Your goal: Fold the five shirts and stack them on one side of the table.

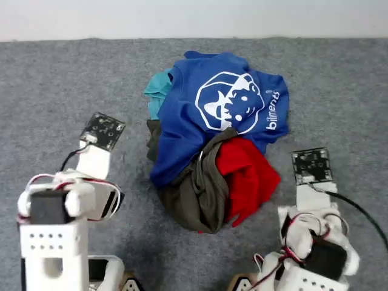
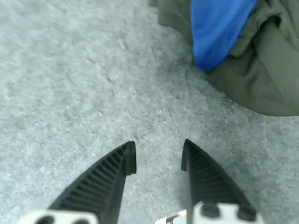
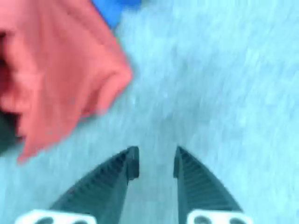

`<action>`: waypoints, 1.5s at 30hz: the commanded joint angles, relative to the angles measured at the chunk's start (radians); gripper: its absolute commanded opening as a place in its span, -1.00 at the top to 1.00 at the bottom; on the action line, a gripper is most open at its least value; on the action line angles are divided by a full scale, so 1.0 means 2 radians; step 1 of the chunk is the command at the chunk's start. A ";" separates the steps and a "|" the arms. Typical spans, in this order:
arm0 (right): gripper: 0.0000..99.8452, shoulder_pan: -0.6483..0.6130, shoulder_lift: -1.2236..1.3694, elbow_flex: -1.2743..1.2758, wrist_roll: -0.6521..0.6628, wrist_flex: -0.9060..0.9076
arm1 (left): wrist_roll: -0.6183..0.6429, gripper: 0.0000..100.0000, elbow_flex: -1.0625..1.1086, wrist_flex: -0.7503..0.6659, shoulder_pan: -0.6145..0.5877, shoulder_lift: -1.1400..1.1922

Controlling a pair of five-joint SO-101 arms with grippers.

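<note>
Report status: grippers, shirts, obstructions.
Left gripper open, empty, by the pile. Right gripper open, empty, beside the red shirt. Shirts heaped unfolded mid-table, blue shirt on top, olive shirt under. Bare grey mat between fingers and pile.

Your right gripper [image 3: 154, 162] hangs parted and empty over the grey table covering [image 3: 224, 70]. The red shirt [image 3: 60, 79] lies near, untouched, with the blue shirt [image 3: 114, 9] beyond it.
</note>
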 commanded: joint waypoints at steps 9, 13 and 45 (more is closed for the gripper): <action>0.75 0.007 -0.025 -0.026 0.006 0.025 | -0.004 0.67 -0.030 0.000 -0.007 -0.005; 0.75 0.007 -0.025 -0.025 0.006 0.025 | -0.002 0.67 -0.060 -0.003 -0.008 -0.005; 0.75 0.135 0.239 -0.306 -0.041 -0.006 | 0.077 0.66 -0.473 -0.018 0.164 0.613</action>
